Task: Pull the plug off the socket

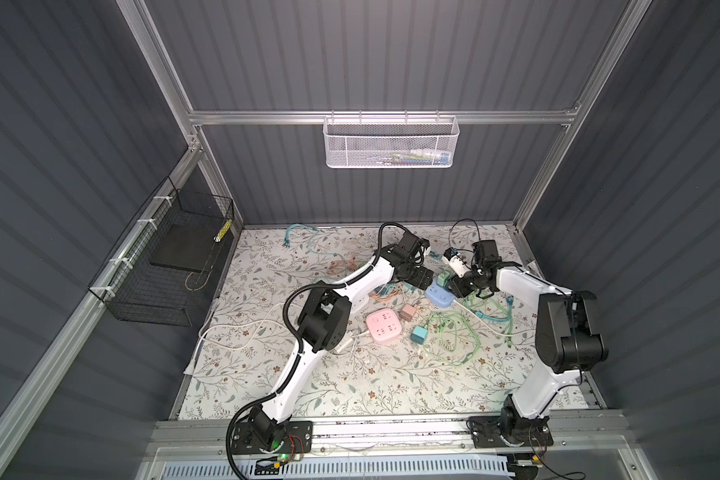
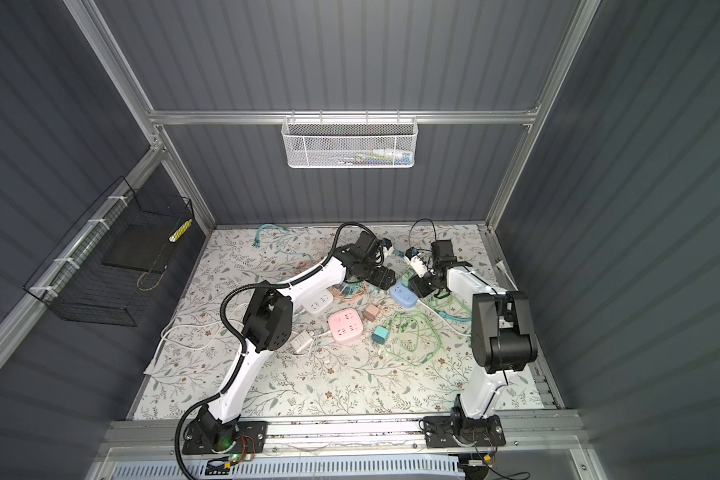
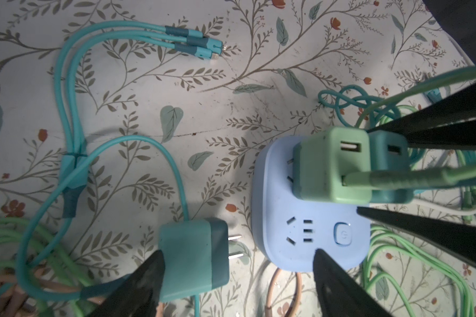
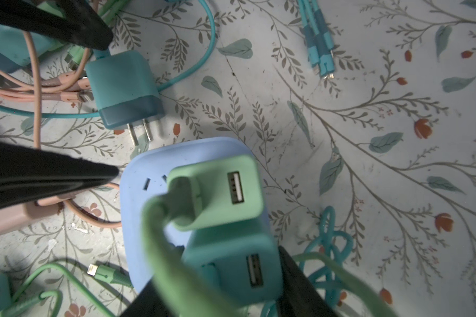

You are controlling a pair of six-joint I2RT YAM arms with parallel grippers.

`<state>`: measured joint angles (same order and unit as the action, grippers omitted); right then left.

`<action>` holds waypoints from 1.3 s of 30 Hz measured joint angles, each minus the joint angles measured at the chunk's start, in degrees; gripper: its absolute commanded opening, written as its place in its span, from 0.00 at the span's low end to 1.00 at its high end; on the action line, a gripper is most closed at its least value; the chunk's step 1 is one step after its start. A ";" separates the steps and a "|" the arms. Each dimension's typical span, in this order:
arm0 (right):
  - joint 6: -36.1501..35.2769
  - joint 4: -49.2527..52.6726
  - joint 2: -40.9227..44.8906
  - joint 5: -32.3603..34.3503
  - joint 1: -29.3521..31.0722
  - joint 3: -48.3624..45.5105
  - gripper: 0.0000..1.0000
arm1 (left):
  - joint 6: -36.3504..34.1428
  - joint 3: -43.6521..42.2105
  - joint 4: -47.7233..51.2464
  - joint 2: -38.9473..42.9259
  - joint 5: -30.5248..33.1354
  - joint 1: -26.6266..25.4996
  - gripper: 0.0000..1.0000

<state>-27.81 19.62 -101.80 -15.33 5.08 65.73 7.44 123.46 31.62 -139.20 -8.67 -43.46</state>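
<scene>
Two robot arms are seen from above, bent over a table (image 1: 350,386) covered in a leaf-and-flower print and strewn with cables. Both grippers are brought close together over a pale blue socket (image 1: 439,296) — a rounded cube lying toward the far middle of the table in both top views.

Two plugs are seated side by side in the socket's upper face: a green plug (image 3: 330,170) and, touching it, a teal plug (image 3: 390,164). Each is shown with USB ports on its outer face. A green cable (image 3: 396,177) is pushed into one port of the green plug. No metal prongs of the green plug can be seen between its body and the socket.

The right gripper (image 4: 228,249) is set around the teal plug, with one black finger on each side and close against it. Whether the plug is actually pinched cannot be told, since one finger is hidden behind the green cable in the right wrist view.

The left gripper (image 3: 239,252) is held with its jaws wide apart. One fingertip is laid over the socket's edge, near the power button (image 3: 342,233); the other is placed against a loose plug (image 3: 193,260) — teal, lying on its side just beside the socket, prongs pointed toward it.

A teal cable (image 3: 74,82) with three connector ends is spread on the table near the loose plug. A pink socket (image 1: 383,326) is seen nearer the arm bases, well apart from both grippers.
</scene>
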 measured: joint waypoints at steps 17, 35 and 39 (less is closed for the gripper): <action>0.94 -1.14 0.85 1.14 0.66 -1.20 0.29 | 1.60 1.86 0.00 -2.54 -0.57 -0.07 0.83; 3.32 -2.78 2.27 1.11 0.87 -2.75 0.23 | 1.07 5.81 1.38 -4.98 2.19 -2.64 0.80; 3.78 -3.34 2.27 1.22 0.87 -2.75 0.23 | -0.33 7.56 2.49 -6.10 4.35 -3.37 0.78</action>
<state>-24.03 16.27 -99.53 -14.11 5.96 62.98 7.11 131.02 34.11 -145.29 -4.32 -46.83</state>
